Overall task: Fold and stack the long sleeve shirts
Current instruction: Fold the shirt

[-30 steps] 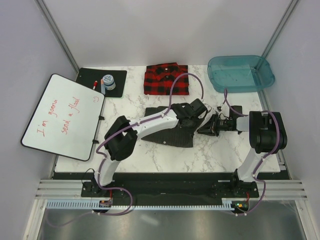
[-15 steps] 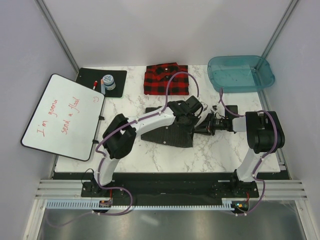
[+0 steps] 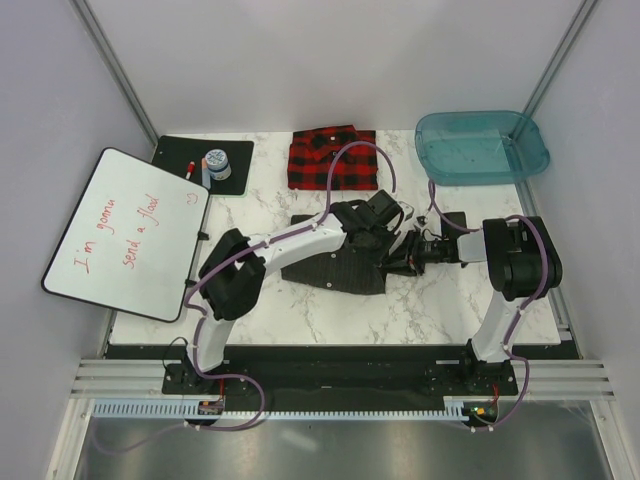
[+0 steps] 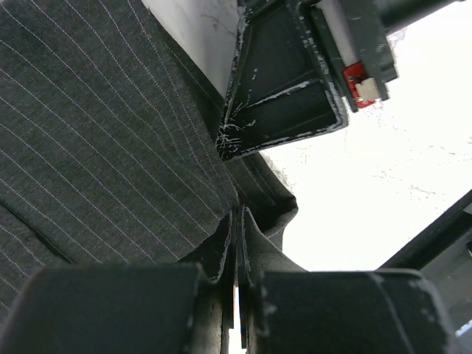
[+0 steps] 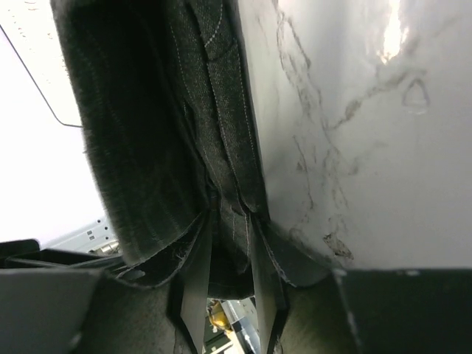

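Note:
The red-and-black plaid shirt (image 3: 333, 158) lies folded at the back of the table. The dark pinstriped shirt (image 3: 335, 265) lies partly folded mid-table; it fills the left wrist view (image 4: 103, 147) and shows in the right wrist view (image 5: 162, 133). My left gripper (image 3: 388, 228) is shut on the shirt's right edge, cloth pinched between its fingers (image 4: 237, 243). My right gripper (image 3: 400, 256) is part open at a thick fold of the same edge (image 5: 230, 243), just below the left one. The right gripper's fingers also show in the left wrist view (image 4: 284, 96).
A teal plastic tub (image 3: 482, 147) stands at the back right. A whiteboard (image 3: 130, 232) with red writing leans at the left. A black mat (image 3: 205, 165) with a small jar and a marker lies at the back left.
My right gripper has moved slightly left at the shirt's right edge. The dark cloth still covers about as much of the table on the right.

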Controlling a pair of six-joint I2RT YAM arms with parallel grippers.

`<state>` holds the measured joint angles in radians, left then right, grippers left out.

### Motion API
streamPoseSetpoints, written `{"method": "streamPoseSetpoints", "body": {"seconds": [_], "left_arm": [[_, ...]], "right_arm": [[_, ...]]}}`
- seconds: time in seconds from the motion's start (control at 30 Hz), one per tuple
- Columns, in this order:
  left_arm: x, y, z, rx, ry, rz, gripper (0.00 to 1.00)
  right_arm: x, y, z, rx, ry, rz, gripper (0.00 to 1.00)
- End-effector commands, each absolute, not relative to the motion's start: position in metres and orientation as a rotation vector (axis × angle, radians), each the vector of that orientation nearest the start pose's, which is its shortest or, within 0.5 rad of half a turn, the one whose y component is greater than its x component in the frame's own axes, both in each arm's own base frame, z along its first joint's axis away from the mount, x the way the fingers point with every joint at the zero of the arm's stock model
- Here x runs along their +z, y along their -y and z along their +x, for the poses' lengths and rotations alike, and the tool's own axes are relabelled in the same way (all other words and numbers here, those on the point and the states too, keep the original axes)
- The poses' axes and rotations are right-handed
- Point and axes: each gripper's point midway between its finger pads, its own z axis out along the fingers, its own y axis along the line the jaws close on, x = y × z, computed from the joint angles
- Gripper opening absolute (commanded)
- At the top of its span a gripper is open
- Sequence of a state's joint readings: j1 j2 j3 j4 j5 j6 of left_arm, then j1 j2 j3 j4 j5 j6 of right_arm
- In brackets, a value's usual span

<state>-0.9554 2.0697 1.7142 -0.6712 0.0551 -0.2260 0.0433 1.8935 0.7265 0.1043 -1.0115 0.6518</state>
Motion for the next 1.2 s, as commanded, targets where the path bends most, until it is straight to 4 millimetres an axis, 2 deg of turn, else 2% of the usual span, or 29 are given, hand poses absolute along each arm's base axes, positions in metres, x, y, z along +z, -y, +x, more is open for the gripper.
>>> {"method": "streamPoseSetpoints", "body": {"seconds": [0.0,0.23,0.5,0.7,0.77,0.8,0.97,1.0,1.03,1.13,1.17], "left_arm": [[0.118,0.417,0.272,-0.542,-2.399,0.97,0.02],[0.114,0.417,0.271,-0.545,-2.405,0.98,0.02],[0.112,0.417,0.268,-0.559,-2.409,0.981,0.02],[0.114,0.415,0.268,-0.561,-2.405,0.969,0.02],[0.114,0.413,0.267,-0.564,-2.405,0.961,0.02],[0.115,0.413,0.267,-0.566,-2.401,0.96,0.02],[0.105,0.402,0.276,-0.522,-2.433,0.915,0.02],[0.104,0.399,0.279,-0.519,-2.44,0.899,0.04],[0.102,0.394,0.283,-0.513,-2.454,0.878,0.13],[0.106,0.375,0.296,-0.554,-2.496,0.806,0.3],[0.121,0.365,0.303,-0.612,-2.485,0.776,0.33]], "right_arm": [[0.015,-0.17,0.301,1.444,-2.58,0.392,0.38],[0.029,-0.186,0.307,1.537,-2.529,0.35,0.36],[0.025,-0.194,0.308,1.575,-2.532,0.381,0.34],[0.029,-0.197,0.315,1.585,-2.509,0.343,0.18],[0.028,-0.197,0.313,1.579,-2.534,0.344,0.08],[0.028,-0.197,0.314,1.576,-2.529,0.33,0.0],[0.039,-0.195,0.311,1.551,-2.574,0.271,0.0],[0.039,-0.192,0.305,1.517,-2.606,0.255,0.0],[0.038,-0.19,0.305,1.488,-2.615,0.235,0.0],[0.026,-0.186,0.301,1.447,-2.662,0.217,0.0],[0.024,-0.187,0.302,1.448,-2.671,0.21,0.0]]}}
